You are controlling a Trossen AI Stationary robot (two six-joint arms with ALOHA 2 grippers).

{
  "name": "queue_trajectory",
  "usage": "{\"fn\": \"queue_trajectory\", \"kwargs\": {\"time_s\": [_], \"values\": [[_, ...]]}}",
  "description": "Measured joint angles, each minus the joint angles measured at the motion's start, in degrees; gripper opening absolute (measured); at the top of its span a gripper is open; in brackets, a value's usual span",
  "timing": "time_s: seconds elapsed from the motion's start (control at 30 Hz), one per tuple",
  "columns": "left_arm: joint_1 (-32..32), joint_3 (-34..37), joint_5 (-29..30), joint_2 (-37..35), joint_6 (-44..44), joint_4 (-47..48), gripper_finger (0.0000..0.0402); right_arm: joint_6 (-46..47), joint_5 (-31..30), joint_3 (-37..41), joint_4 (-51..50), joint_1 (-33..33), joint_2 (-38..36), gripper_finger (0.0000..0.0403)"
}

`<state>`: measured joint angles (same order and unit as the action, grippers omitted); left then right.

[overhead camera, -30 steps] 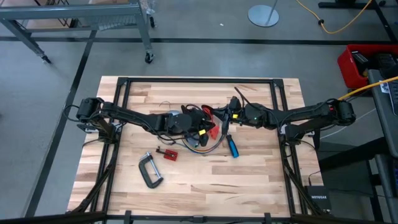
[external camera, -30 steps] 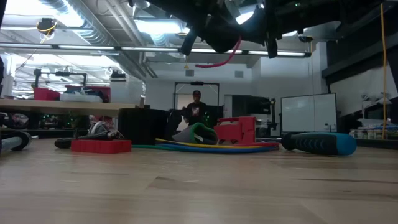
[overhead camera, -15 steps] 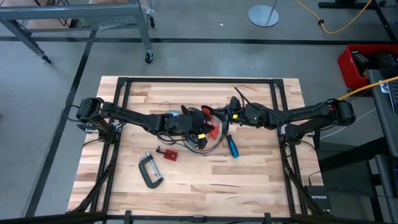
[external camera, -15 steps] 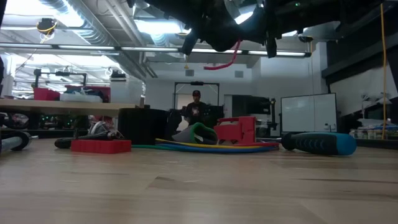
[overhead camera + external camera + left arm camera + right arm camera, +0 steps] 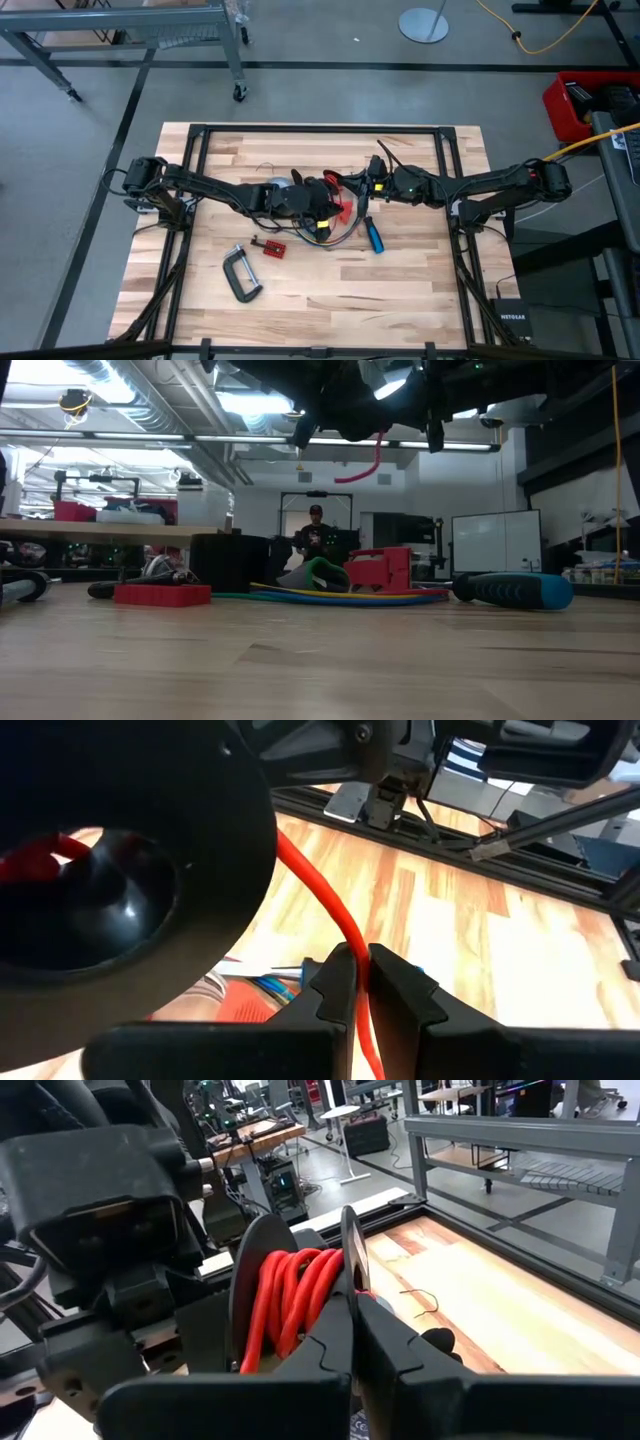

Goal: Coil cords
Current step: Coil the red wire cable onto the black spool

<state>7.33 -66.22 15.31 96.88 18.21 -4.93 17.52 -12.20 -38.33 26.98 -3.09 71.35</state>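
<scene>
since a second ago the left gripper (image 5: 322,203) has crept a little further toward the screwdriver (image 5: 372,236), and in the low view the loose red cord (image 5: 372,457) hanging under the arms now drops more steeply instead of sweeping sideways; nothing else on the table (image 5: 400,290) has shifted.

the left gripper hangs above the table just beside the cord pile, on the side away from the screwdriver. its fingers (image 5: 336,982) are nearly together, pinching the thin red cord (image 5: 330,915), which runs between them and on toward a black spool (image 5: 130,870).

the right gripper (image 5: 372,182) sits near the screwdriver's tip end, on the far side of it from the c-clamp (image 5: 240,274). its fingers (image 5: 335,1342) are fully closed on the thin edge of a dark spool flange (image 5: 352,1260), with red cord wound in several turns (image 5: 290,1300) right beside them.

the longer cord bundle (image 5: 330,230), with yellow, blue, green and red strands, lies on the table between the left gripper and the screwdriver; in the low view its coloured strands (image 5: 330,596) rest flat on the wood next to a red block (image 5: 380,568). a small red part (image 5: 272,247) lies between the c-clamp and the bundle.

a person (image 5: 316,535) stands in the room well behind the table.
</scene>
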Motion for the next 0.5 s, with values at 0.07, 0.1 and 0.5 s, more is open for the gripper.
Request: {"fn": "queue_trajectory", "kwargs": {"time_s": [0.07,0.1,0.5], "values": [[0.02,0.00,0.00,0.00,-0.28,0.11,0.0018,0.00,0.17,0.00,0.00,0.00,0.00,0.0001],[0.02,0.00,0.00,0.00,-0.36,0.11,0.0018,0.00,0.17,0.00,0.00,-0.02,0.00,0.0001],[-0.04,0.04,1.32,0.06,-1.31,-0.59,0.0018,0.00,0.73,-0.02,0.24,-0.07,-0.04,0.0001]]}}
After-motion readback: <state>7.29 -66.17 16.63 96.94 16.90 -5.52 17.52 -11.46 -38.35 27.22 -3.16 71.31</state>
